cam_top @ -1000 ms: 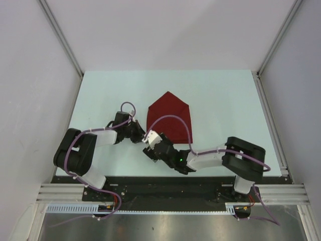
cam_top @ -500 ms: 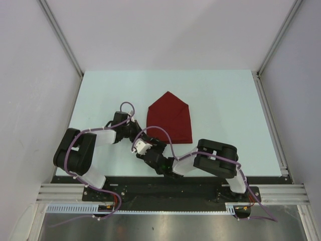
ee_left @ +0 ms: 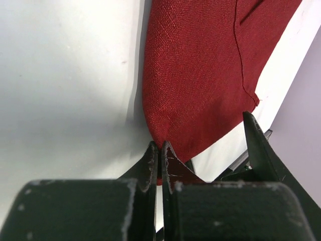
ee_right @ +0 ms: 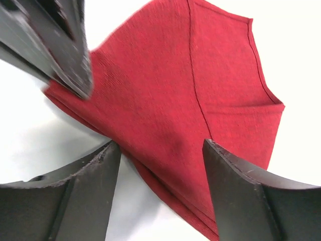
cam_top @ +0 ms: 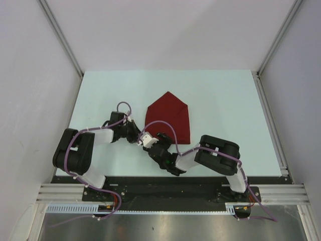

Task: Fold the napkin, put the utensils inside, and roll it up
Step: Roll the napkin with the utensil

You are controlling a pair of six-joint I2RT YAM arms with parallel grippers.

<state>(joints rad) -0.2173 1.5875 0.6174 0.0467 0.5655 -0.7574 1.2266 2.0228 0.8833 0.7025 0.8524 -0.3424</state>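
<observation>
The napkin (cam_top: 168,118) lies folded near the middle of the counter (cam_top: 225,100), its peak pointing to 12 o'clock and its straight edge toward 6. At its 7 o'clock corner the left gripper (ee_left: 159,153) has its jaws clenched on the cloth. Just beside it the right gripper (ee_right: 160,145) hangs over the same corner, jaws spread wide and grasping nothing.

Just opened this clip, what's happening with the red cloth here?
The left gripper is shut on the near left corner of the folded red napkin, which lies on the table. The right gripper hangs open just beside it, over the same edge, holding nothing. No utensils are in view.
</observation>
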